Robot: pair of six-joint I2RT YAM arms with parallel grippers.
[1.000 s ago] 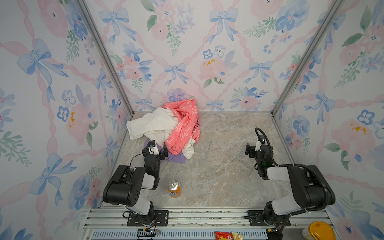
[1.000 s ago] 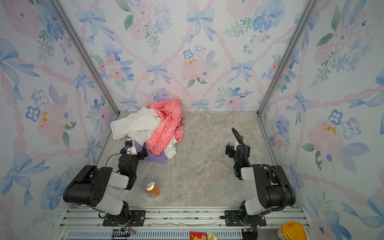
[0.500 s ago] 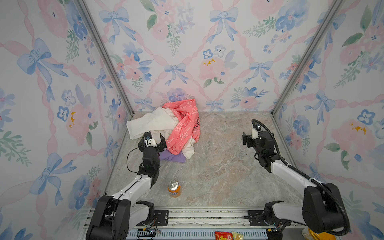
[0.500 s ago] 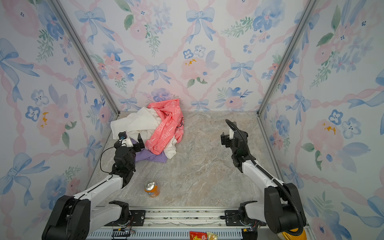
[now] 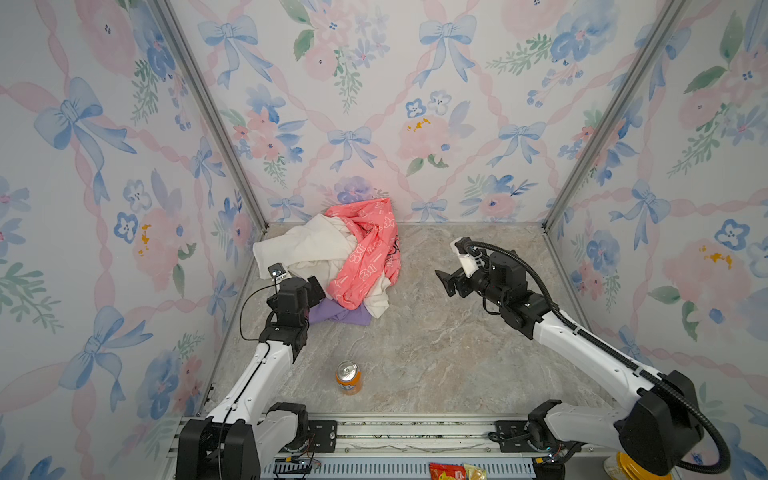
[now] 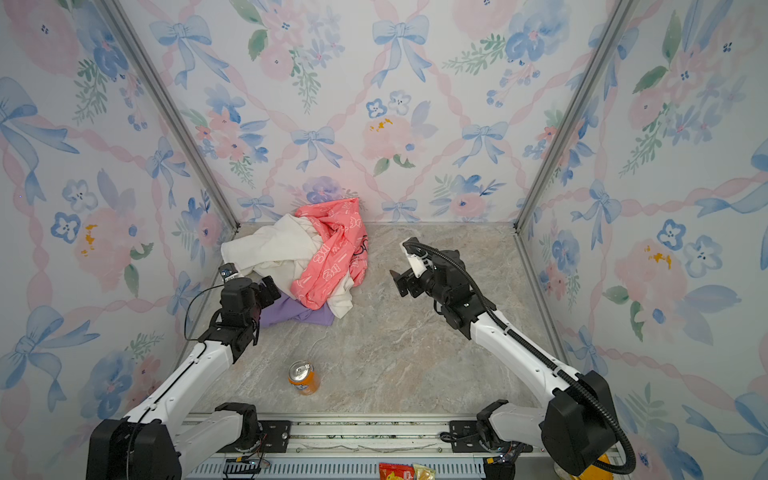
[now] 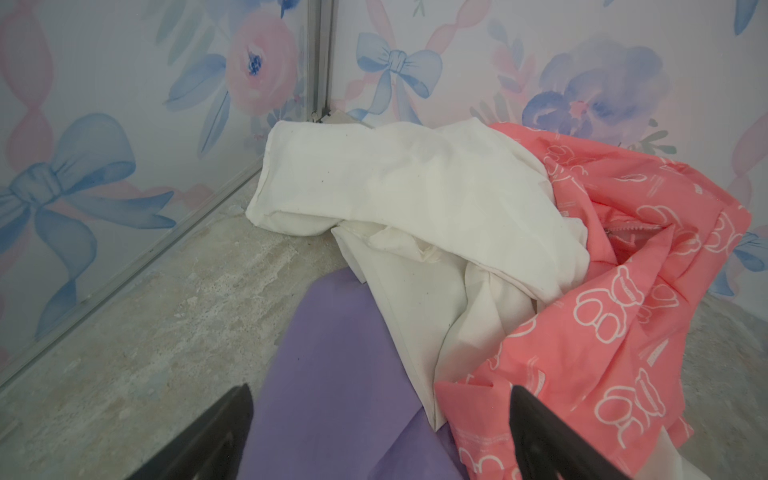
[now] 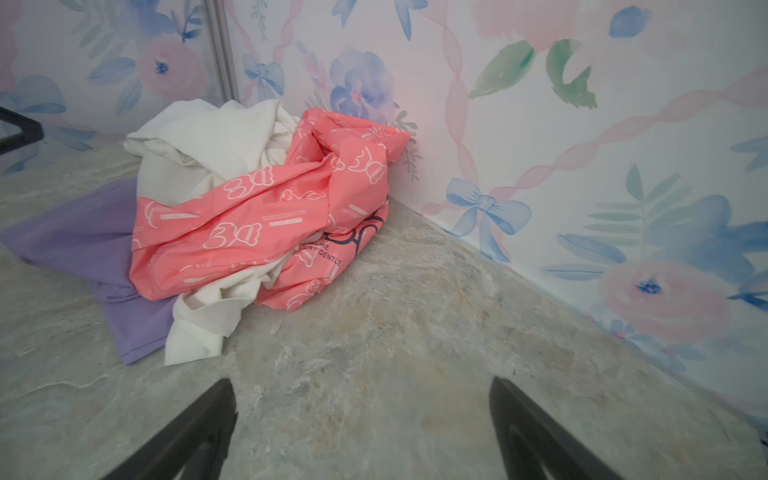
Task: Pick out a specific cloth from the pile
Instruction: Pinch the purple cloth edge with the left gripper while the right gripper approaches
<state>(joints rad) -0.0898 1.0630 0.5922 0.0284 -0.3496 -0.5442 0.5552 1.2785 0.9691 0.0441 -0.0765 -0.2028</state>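
The pile [image 5: 332, 257] lies in the back left corner. In it, a white cloth [image 5: 303, 249] and a coral-pink printed cloth [image 5: 365, 253] lie on top of the lavender cloth [image 5: 340, 314], whose near part sticks out flat on the floor. My left gripper [image 5: 316, 287] stands open at the pile's near left edge. In the left wrist view, the lavender cloth [image 7: 332, 374] and a pink corner lie between the jaws of that gripper [image 7: 380, 399]. My right gripper [image 5: 446, 282] hangs open to the right of the pile, and the right wrist view shows only bare floor between its fingers [image 8: 361, 386].
An orange drink can [image 5: 348, 377] stands on the marble floor near the front, left of the middle. Floral walls close in the left, back and right sides. Snack packets [image 5: 455, 471] lie past the front rail.
Both arms have stretched forward from their folded pose. The left gripper has risen a little over the lavender cloth. The right gripper has risen and turned toward the pile.
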